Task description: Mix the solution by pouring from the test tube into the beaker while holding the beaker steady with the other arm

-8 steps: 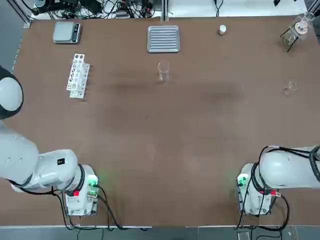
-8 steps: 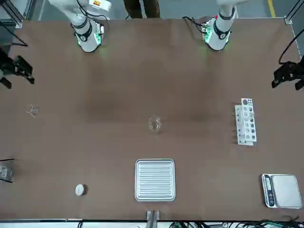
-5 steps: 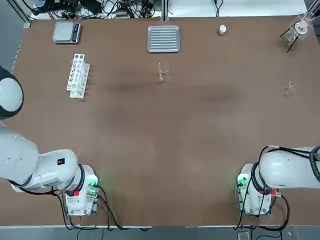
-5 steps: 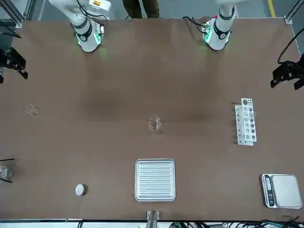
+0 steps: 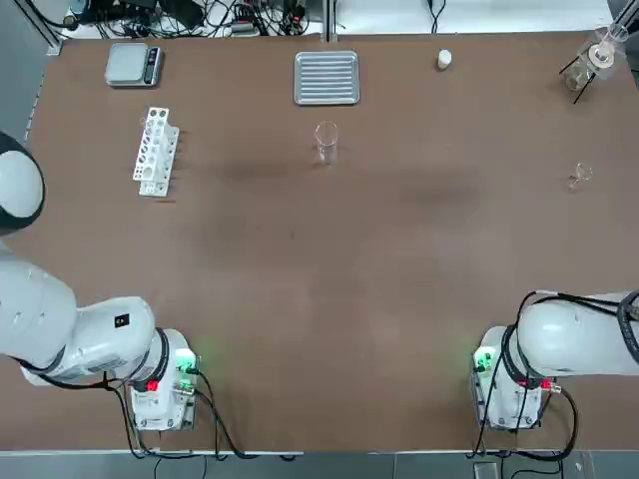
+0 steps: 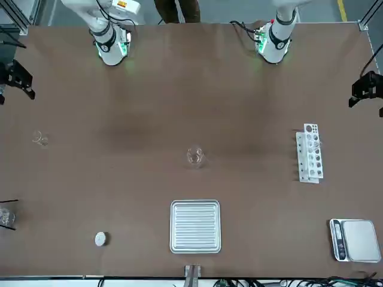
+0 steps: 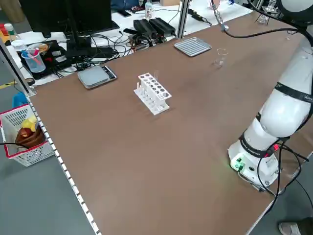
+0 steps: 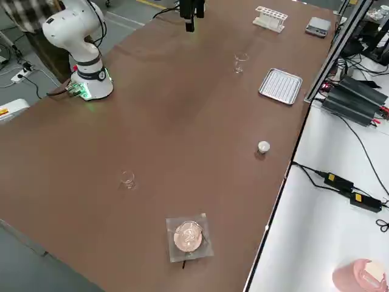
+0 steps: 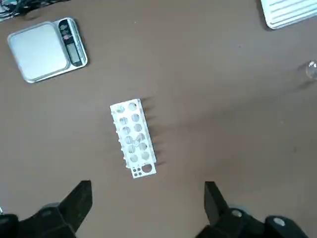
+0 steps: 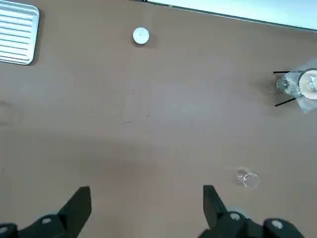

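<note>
Table (image 5: 319, 299) fills the top view, brown, mostly bare in the middle. Left arm (image 5: 60, 329) sits lower left, right arm (image 5: 574, 339) lower right, both bases at the bottom edge.

Left gripper (image 9: 147, 208): fingers wide apart, nothing between them, hanging high over the rack (image 5: 156, 151), which sits upper left in the top view. Right gripper (image 10: 146, 210): fingers wide apart too, nothing held, high over the right part of the table.

Tray (image 5: 326, 77) top centre. Scale (image 5: 134, 64) top left. Flask on stand (image 5: 591, 62) top right corner.

Beaker (image 5: 325, 141) stands upright just below the tray, apart from it, well clear of both grippers. Tiny glass (image 5: 580, 176) at right edge. White puck (image 5: 444, 60) right of the tray.
</note>
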